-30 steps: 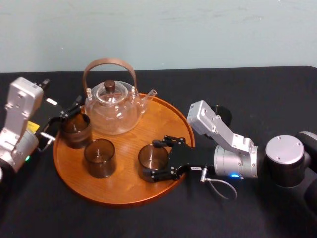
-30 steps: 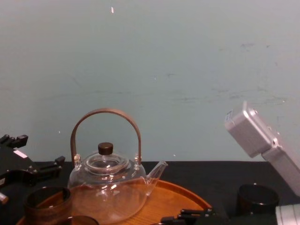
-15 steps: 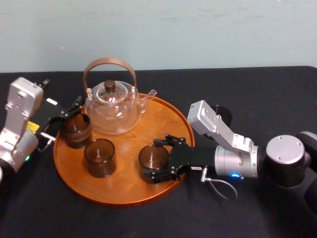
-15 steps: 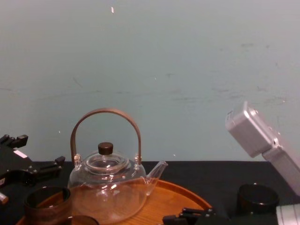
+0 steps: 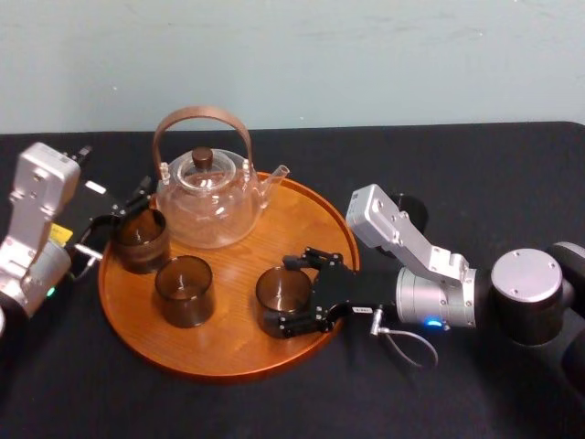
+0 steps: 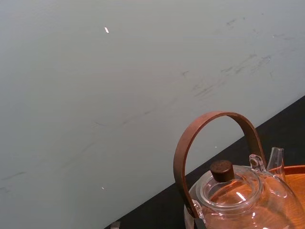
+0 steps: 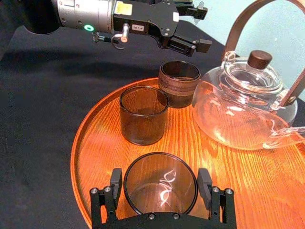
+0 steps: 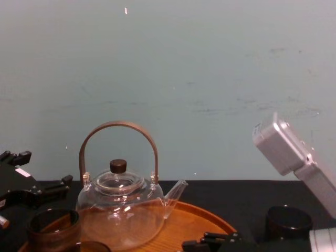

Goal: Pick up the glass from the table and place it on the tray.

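Note:
The glass (image 5: 281, 285), a short smoky-brown tumbler, stands upright on the round wooden tray (image 5: 219, 369), near its right rim. My right gripper (image 5: 281, 293) reaches in from the right, one finger on each side of the glass. In the right wrist view the pads (image 7: 116, 181) stand clear of the sides of the glass (image 7: 160, 191), and the gripper is open around it. My left gripper (image 5: 119, 221) is open at the tray's left edge, just behind another tumbler (image 5: 140, 240). That gripper (image 7: 196, 28) also shows in the right wrist view, above that tumbler (image 7: 178, 83).
A clear glass teapot (image 5: 206, 199) with an arched brown handle sits at the back of the tray. A third tumbler (image 5: 184, 290) stands left of centre on the tray. One more dark tumbler (image 5: 413, 210) stands on the black table behind my right arm.

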Motion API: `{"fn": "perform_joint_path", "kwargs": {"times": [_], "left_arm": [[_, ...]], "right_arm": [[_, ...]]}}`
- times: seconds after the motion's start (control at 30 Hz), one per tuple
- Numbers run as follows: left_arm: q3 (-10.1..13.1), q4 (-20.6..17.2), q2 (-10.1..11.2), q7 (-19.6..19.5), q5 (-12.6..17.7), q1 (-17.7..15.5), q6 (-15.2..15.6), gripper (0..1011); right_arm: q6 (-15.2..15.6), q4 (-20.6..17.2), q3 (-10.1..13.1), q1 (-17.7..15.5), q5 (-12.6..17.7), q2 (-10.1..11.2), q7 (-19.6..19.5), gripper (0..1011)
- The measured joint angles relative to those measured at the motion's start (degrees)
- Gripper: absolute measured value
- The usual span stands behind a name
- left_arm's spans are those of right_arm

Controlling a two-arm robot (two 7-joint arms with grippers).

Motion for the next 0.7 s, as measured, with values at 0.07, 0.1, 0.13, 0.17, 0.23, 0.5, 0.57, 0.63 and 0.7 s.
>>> {"fn": "perform_joint_path", "kwargs": {"times": [0.07,0.1,0.13,0.17,0.23,0.5,0.57,0.63,0.7], "left_arm": [[0.00,0.00,0.00,0.00,0.00,0.00,0.00,1001],[0.00,0.00,0.00,0.00,0.00,0.00,0.00,1001],[0.00,0.00,0.00,0.00,0.00,0.00,0.00,1001],[0.00,0.00,0.00,0.00,0.00,0.00,0.00,1001],[0.00,0.00,0.00,0.00,0.00,0.00,0.00,1001],[0.00,0.00,0.00,0.00,0.00,0.00,0.00,1001],[0.00,0.00,0.00,0.00,0.00,0.00,0.00,1001],[0.00,0.00,0.00,0.00,0.00,0.00,0.00,1001],[0.00,0.00,0.00,0.00,0.00,0.00,0.00,1001]], "right_arm": [[-0.25,-0.24,0.26,-0.13,0.30,0.30,0.29,1002],[-0.25,-0.24,0.26,-0.13,0.30,0.30,0.29,1002],[-0.45,-0.54,0.50,-0.35,0.57,0.65,0.52,1002],[-0.54,-0.76,0.62,-0.48,0.70,0.87,0.61,1002],[-0.69,-1.45,0.99,-0.88,1.13,1.62,0.93,1002],[-1.03,-5.26,2.84,-3.41,3.00,5.25,1.33,1002],[-1.14,-6.15,3.28,-4.00,3.48,6.03,1.34,1002],[-1.36,-7.40,4.08,-5.05,4.28,7.32,1.34,1002],[-1.50,-8.30,4.67,-5.79,4.87,8.15,1.31,1002]]}}
